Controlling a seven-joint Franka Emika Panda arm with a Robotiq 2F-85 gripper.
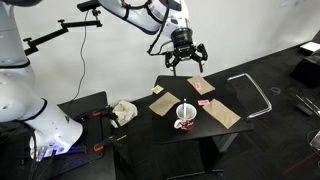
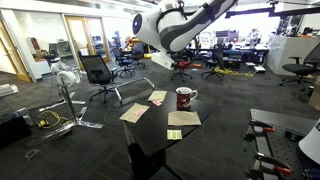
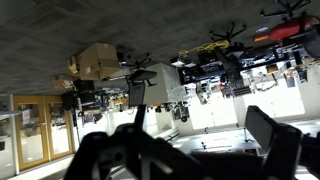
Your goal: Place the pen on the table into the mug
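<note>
In an exterior view the white arm [image 1: 130, 11] reaches in from ten o'clock, and its black hand [image 1: 186, 60] hangs raised with fingers spread wide apart.

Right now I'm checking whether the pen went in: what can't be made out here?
- Pen: only a thin pale streak at the mug in an exterior view; too small to confirm.
- Mug's inside: its wall hides it in an exterior view.
- Wrist view: shows only room and dark fingers.

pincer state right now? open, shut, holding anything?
Pincer: open, fingers spread wide, holding nothing.
</note>
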